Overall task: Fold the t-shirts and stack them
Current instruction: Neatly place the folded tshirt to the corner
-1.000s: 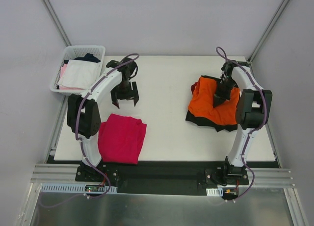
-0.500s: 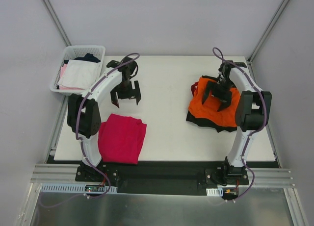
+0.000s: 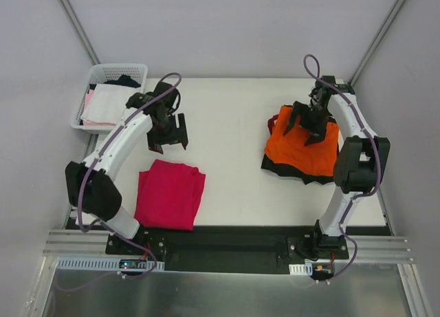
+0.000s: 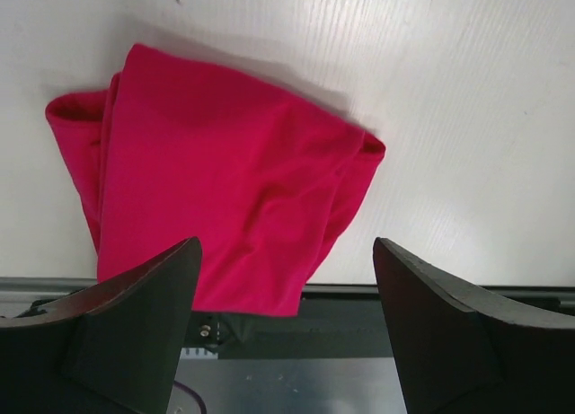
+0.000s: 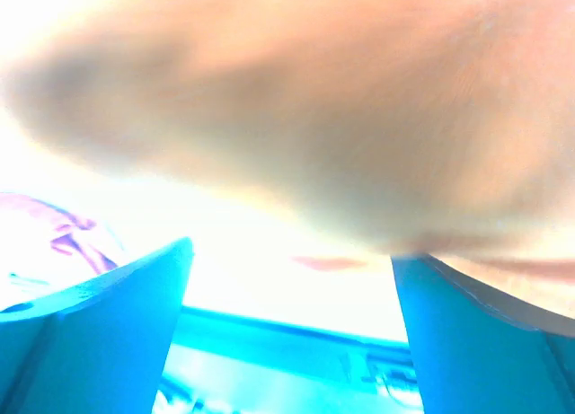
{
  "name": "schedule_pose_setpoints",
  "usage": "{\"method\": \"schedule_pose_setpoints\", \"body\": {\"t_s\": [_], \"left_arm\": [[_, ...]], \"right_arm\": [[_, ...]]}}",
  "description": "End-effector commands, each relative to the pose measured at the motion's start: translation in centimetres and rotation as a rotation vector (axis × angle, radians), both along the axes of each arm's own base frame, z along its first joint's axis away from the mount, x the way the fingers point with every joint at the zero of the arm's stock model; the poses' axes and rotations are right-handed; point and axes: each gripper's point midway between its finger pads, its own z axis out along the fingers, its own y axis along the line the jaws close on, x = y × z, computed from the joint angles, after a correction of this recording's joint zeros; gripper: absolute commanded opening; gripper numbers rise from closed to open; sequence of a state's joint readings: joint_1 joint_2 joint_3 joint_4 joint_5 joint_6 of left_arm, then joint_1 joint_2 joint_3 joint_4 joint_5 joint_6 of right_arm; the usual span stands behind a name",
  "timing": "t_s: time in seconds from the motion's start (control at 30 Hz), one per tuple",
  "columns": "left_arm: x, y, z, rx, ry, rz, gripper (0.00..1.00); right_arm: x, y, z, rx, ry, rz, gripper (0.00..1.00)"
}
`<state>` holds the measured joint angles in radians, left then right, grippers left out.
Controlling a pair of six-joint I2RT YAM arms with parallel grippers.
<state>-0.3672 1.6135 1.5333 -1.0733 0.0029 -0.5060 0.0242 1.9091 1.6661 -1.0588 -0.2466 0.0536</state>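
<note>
The magenta t-shirt looks next: right gripper point(image 3: 311, 122) hangs open over the folded orange one at two o'clock; left gripper point(image 3: 168, 132), open, moves at ten o'clock.

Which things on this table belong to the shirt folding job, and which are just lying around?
Job: magenta shirt; orange shirt; black shirt under the orange one.
Lying about: basket; white garment and pink garment in it.
</note>
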Motion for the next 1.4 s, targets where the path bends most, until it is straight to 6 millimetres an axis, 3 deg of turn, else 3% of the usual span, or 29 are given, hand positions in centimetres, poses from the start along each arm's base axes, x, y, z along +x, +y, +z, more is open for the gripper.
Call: {"method": "schedule_pose_setpoints", "body": {"t_s": [0.0, 0.03, 0.1, 0.13, 0.17, 0.2, 0.23, 0.3, 0.33, 0.43, 0.57, 0.87, 1.13, 1.37], "left_arm": [[-3.9, 0.2, 1.5, -0.054, 0.006, -0.032, 0.81], [-4.5, 0.3, 2.1, -0.068, -0.011, -0.033, 0.82], [-5.8, 0.6, 1.6, -0.069, 0.012, -0.028, 0.81], [-6.4, 1.0, 1.5, -0.063, 0.014, -0.022, 0.72], [-6.9, 1.4, 1.0, -0.048, 0.029, -0.011, 0.68], [-7.9, 2.0, -0.3, -0.020, 0.070, 0.000, 0.63], [-8.6, 2.2, -0.9, -0.015, 0.089, 0.013, 0.55], [-10.0, 2.8, -2.7, 0.010, 0.145, 0.031, 0.42], [-10.2, 2.9, -3.2, 0.016, 0.156, 0.042, 0.30], [-11.2, 3.2, -4.8, 0.025, 0.188, 0.052, 0.13], [-12.6, 3.7, -7.6, 0.047, 0.239, 0.066, 0.00], [-10.2, 2.4, -10.2, 0.063, 0.327, 0.075, 0.00], [-7.5, 0.4, -13.1, 0.027, 0.390, 0.060, 0.00], [-6.7, -0.6, -16.0, 0.012, 0.459, 0.050, 0.00]], "right_arm": [[2.0, 1.7, 8.5, 0.094, -0.288, 0.010, 0.99], [1.8, 2.3, 9.9, 0.132, -0.325, 0.015, 0.94], [1.2, 3.0, 10.3, 0.164, -0.335, 0.010, 0.72], [0.6, 3.3, 10.0, 0.183, -0.313, 0.009, 0.60], [0.1, 3.6, 9.6, 0.194, -0.289, 0.004, 0.26], [-0.4, 4.1, 9.0, 0.194, -0.268, 0.012, 0.10], [-1.3, 4.2, 7.6, 0.181, -0.226, 0.012, 0.01], [-2.3, 5.0, 6.3, 0.160, -0.192, 0.037, 0.01], [-2.9, 5.2, 5.6, 0.153, -0.172, 0.047, 0.01], [-3.9, 6.3, 5.1, 0.136, -0.151, 0.085, 0.01], [-4.6, 7.4, 5.0, 0.128, -0.132, 0.120, 0.01], [-5.7, 7.3, 5.5, 0.086, -0.125, 0.149, 0.01], [-6.5, 6.2, 6.6, 0.036, -0.142, 0.143, 0.01], [-7.4, 4.5, 7.1, -0.037, -0.150, 0.140, 0.01]]}}
